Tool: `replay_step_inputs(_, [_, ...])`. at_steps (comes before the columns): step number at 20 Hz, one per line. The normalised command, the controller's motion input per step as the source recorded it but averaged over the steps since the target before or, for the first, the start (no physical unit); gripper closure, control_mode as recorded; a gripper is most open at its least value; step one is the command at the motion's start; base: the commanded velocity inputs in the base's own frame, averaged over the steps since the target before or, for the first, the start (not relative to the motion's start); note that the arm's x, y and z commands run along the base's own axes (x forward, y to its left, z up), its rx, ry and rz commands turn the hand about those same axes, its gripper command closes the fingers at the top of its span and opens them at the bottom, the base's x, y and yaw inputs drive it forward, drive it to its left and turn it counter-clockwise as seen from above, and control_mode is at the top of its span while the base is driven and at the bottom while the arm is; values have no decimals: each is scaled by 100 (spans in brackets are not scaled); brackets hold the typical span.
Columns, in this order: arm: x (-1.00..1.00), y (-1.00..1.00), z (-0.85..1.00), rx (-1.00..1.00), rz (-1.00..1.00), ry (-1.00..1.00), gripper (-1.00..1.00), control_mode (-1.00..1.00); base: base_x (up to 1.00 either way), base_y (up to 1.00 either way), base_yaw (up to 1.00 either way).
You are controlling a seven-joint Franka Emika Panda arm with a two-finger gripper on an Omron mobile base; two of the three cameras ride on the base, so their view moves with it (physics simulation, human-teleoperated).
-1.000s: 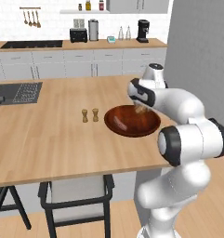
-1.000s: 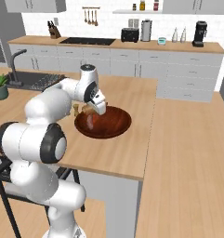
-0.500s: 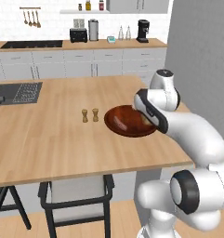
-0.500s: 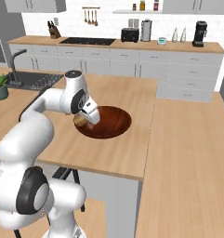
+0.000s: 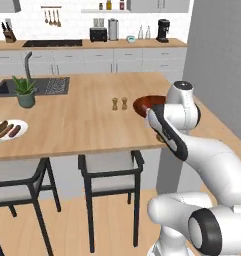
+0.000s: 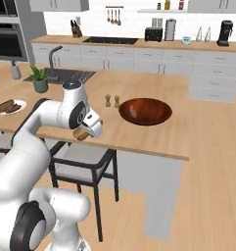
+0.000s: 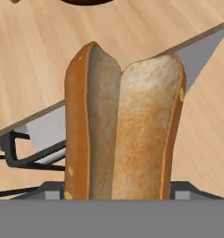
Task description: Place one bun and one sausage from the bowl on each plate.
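My gripper (image 6: 85, 131) is shut on a split, brown-crusted bun (image 7: 125, 125), which stands up large in the hand view. In the right base view the bun (image 6: 81, 134) hangs at the island's front edge, left of the bowl. The wide dark reddish-brown bowl (image 6: 145, 111) rests on the wooden island; my arm hides part of the bowl (image 5: 142, 103) in the left base view. A white plate (image 5: 18, 123) with brown sausages lies far to the left, and the same plate (image 6: 19, 103) sits left of my arm.
Two small shakers (image 6: 112, 101) stand just left of the bowl. A potted plant (image 5: 25, 92) and a sink with a tap (image 6: 53, 61) are at the island's far left. Dark stools (image 5: 109, 172) stand under the counter's front edge.
The base has driven, so the whole scene shifted and the left plate came into view. The gripper left the bowl with the bun and now holds it at the counter's front edge.
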Motion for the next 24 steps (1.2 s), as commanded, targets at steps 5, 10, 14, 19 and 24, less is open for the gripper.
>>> replay_step_inputs(5, [0,0,0,0,0,0,100,100,-52,100,-1])
replay_step_inputs(10, [0,0,0,0,0,0,100,100,-29,100,-1])
replay_step_inputs(14, [0,0,0,0,0,0,100,100,-7,100,0])
replay_step_inputs(19, [0,0,0,0,0,0,100,100,0,100,0])
replay_step_inputs(24, [0,0,0,0,0,0,100,100,0,100,0])
